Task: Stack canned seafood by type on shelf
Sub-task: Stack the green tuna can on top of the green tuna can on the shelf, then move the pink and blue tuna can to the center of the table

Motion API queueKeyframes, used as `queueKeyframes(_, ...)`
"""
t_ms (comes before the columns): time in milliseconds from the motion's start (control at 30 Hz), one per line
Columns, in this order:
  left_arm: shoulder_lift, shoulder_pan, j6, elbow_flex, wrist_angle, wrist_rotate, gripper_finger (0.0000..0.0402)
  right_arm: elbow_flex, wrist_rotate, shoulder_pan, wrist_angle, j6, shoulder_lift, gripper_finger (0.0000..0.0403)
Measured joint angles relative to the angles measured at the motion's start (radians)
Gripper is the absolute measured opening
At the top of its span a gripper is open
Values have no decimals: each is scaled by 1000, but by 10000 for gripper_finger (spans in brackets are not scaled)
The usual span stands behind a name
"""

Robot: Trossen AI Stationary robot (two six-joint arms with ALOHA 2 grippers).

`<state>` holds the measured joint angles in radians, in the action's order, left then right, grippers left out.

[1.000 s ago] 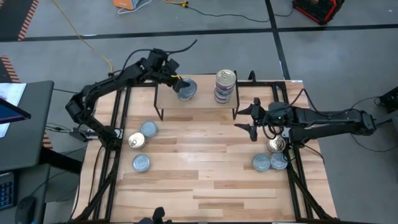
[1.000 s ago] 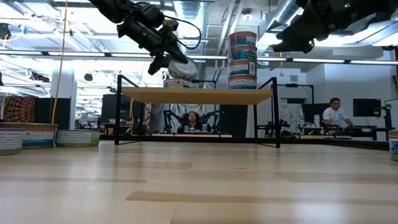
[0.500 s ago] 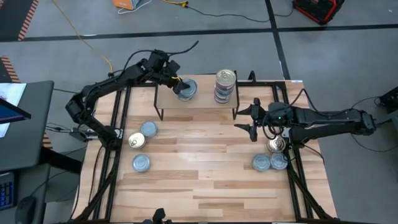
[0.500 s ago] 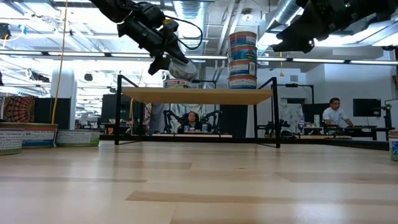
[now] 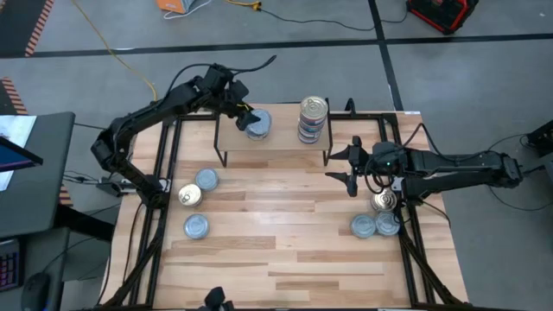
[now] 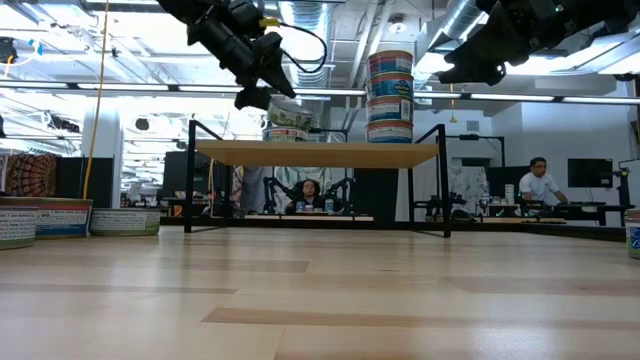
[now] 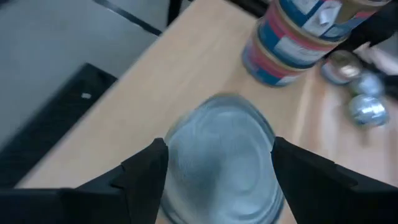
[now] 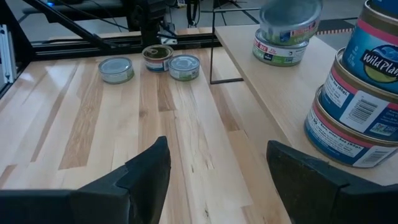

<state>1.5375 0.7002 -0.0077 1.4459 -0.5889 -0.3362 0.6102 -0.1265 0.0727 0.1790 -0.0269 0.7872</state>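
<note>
The shelf (image 5: 281,140) stands at the table's far side. On its right part stands a stack of four red-and-blue-labelled tins (image 5: 313,119). On its left part a green-and-red-labelled tin (image 8: 278,46) stands with a bluish-topped tin (image 7: 221,158) on it, blurred and slightly tilted. My left gripper (image 5: 246,115) is open just above this pair, a finger on either side of the top tin. My right gripper (image 5: 330,165) waits open above the table, in front of the shelf's right end. My left gripper comes slanting down from the table's far left, its fingers (image 7: 146,177) flanking the top tin's round wall (image 7: 171,155). I cannot tell whether they still touch it. The tin rests on the lower tin, not lifted.
Three tins (image 5: 197,199) lie on the table's left side, and three more (image 5: 376,220) on the right, under my right arm. The middle of the table (image 5: 285,225) is bare wood. People (image 6: 540,180) sit in the room behind.
My left gripper has opened and rolled about its own axis. The bluish-topped tin, held tilted a second ago, has stayed down on the lower tin on the shelf's left part.
</note>
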Motion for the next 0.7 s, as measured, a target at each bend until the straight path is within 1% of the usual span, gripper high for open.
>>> queueKeyframes(167,0,-8,101,50,-41,142,275,0,0,0,1,0,0,289)
queueKeyframes(233,0,-23,141,65,-53,148,275,0,0,0,1,0,0,289)
queueKeyframes(300,-20,-64,198,66,-74,161,274,0,0,2,1,0,0,289)
queueKeyframes(333,-34,-103,232,63,-87,185,272,0,0,3,1,0,0,289)
queueKeyframes(400,-65,-205,306,43,-104,288,267,0,0,3,1,0,0,289)
queueKeyframes(467,-91,-323,364,13,-131,434,261,0,0,3,0,0,0,289)
queueKeyframes(533,-116,-443,385,-26,-141,580,256,0,0,3,0,0,0,289)
queueKeyframes(567,-129,-496,382,-45,-162,647,255,0,0,3,-3,0,0,289)
queueKeyframes(633,-145,-595,329,-70,-234,733,255,0,0,3,-13,0,0,289)
queueKeyframes(700,-149,-674,221,-92,-334,761,254,0,0,3,-26,-4,0,289)
